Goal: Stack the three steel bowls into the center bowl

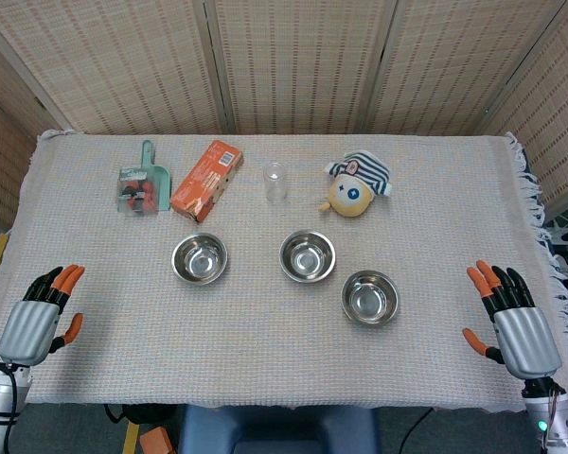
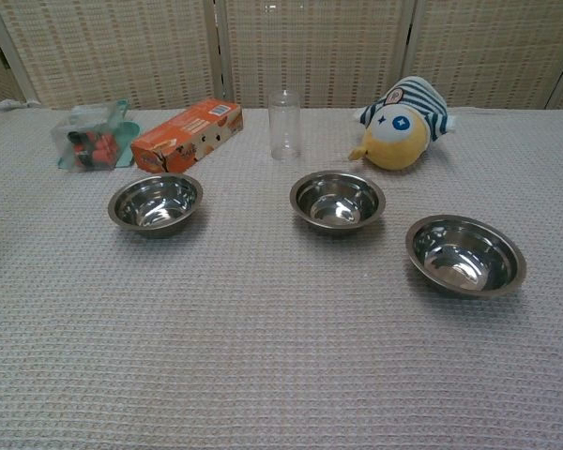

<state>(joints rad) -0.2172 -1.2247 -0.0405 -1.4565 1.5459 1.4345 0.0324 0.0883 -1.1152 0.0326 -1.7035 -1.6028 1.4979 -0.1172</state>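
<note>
Three steel bowls stand apart on the cloth. The left bowl (image 1: 200,258) (image 2: 156,202) and the center bowl (image 1: 308,255) (image 2: 337,200) sit level with each other. Nearer me and to the right is the right bowl (image 1: 370,297) (image 2: 465,255). All three are upright and hold nothing. My left hand (image 1: 40,315) hovers over the table's left front edge, fingers apart, holding nothing. My right hand (image 1: 513,320) hovers over the right front edge, also with fingers apart and nothing in it. Neither hand shows in the chest view.
Behind the bowls stand a teal scoop with small items (image 1: 142,184) (image 2: 92,139), an orange box (image 1: 206,180) (image 2: 187,135), a clear glass (image 1: 275,181) (image 2: 284,125) and a plush toy (image 1: 356,185) (image 2: 401,123). A woven cloth (image 1: 265,359) covers the table.
</note>
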